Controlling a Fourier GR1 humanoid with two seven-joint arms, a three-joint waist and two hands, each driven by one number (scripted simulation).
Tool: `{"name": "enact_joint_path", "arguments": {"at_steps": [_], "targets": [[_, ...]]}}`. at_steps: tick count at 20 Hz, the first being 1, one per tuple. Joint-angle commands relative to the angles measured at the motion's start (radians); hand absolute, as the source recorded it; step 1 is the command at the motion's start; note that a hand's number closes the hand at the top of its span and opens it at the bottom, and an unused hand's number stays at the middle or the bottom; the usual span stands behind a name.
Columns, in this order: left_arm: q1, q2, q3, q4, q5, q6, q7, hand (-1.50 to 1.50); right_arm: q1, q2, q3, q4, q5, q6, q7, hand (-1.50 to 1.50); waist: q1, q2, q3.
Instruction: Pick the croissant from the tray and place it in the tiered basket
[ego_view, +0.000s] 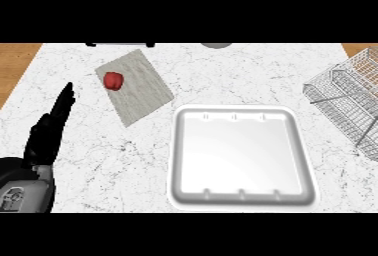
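Marble counter (244, 75): white tray (244, 197), wire tiered basket (347, 95), left hand (48, 132) open

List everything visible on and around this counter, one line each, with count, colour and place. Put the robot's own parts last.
tray: one, white, right of the counter's centre, nothing seen in it.
tiered basket: one, pale wire mesh, at the right edge, partly cut off.
cutting board: one, grey, upper left of the counter, lying at an angle.
red item: one, red, small and rounded, on the cutting board; what it is cannot be told.
grey round object: one, grey, at the top edge, mostly cut off.
dark object: one, black, at the top edge above the cutting board, mostly cut off.
counter: one, white marble, with wood showing at its upper corners.
croissant: none visible.
left hand: one, black, at the left edge, fingers straight, holding nothing.
right hand: not in view.
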Motion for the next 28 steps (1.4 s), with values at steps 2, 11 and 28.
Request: {"name": "enact_joint_path", "arguments": {"at_steps": [2,11,28], "targets": [[-0.023,-0.014,0.017,0.056,-0.007,0.005,-0.038,0.0,0.065,-0.008,-0.043,-0.043,-0.054,0.027,-0.059,1.5,-0.009,-0.001,0.0],[0.003,0.007,0.021,-0.014,0.001,-0.035,0.014,0.0,0.189,-0.012,-0.186,-0.087,-0.217,-0.018,-0.172,1.5,-0.005,-0.002,0.001],[0.035,-0.035,0.026,0.031,-0.047,-0.001,-0.063,0.0,0.353,0.025,-0.259,-0.404,-0.306,-0.332,-0.134,-1.5,-0.027,-0.012,-0.001]]}}
